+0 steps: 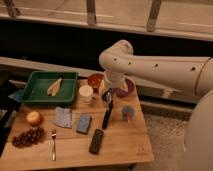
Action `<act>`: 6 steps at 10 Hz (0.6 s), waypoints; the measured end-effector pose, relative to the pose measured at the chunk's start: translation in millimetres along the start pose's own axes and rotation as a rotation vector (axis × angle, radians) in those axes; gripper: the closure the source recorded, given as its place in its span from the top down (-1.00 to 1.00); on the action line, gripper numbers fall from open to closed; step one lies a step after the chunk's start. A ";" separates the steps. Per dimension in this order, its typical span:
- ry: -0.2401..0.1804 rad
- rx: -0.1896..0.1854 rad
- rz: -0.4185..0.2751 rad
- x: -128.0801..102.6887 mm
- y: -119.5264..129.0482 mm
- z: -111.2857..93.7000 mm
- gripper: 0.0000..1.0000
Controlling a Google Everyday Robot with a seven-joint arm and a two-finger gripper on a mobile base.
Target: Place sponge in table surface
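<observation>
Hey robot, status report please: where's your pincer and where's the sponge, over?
Pincer high over table, clear of sponge. Sponge lies flat on the table, not held. Cloth and remote close beside it.

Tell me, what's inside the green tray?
Inside the green tray lies one long pale yellowish piece; I can't tell what it is. The bit of tray under that piece is hidden. The gripper is off to the right, over the table, beside the white cup.

green tray [35, 92] back left; grapes [29, 136], fork [53, 145] front left; black remote [96, 141] front centre.
</observation>
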 end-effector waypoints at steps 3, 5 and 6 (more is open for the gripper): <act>0.049 0.001 -0.027 1.7 43.8 25.0 0.60; 0.076 -0.019 -0.047 8.0 71.7 42.1 0.60; 0.094 -0.036 -0.065 13.2 89.2 52.3 0.60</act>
